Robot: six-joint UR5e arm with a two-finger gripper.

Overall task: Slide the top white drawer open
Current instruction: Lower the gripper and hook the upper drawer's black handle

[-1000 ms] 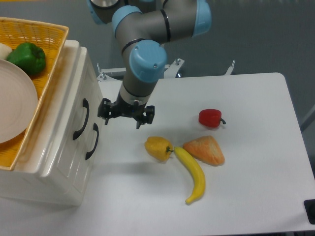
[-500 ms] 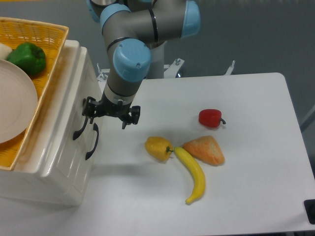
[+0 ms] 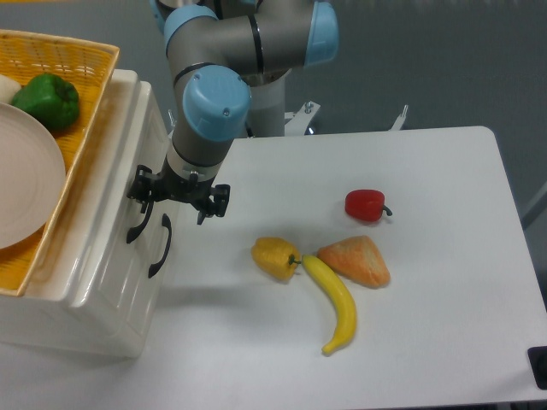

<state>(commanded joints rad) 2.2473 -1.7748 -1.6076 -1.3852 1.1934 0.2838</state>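
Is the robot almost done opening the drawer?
Not yet. The top drawer looks shut, flush with the one below it. The gripper has reached the drawer's black handle, one of its fingers at the handle's top. Gripping and pulling are left.

Glossy white drawer [image 3: 102,256] – black handle [image 3: 139,224]; yellow wicker basket [image 3: 81,111], green pepper [image 3: 48,101], yellow banana [image 3: 335,303]

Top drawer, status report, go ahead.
Gripper open, at the top white drawer's black handle, not closed on it. Drawer shut. Nothing blocking its path.
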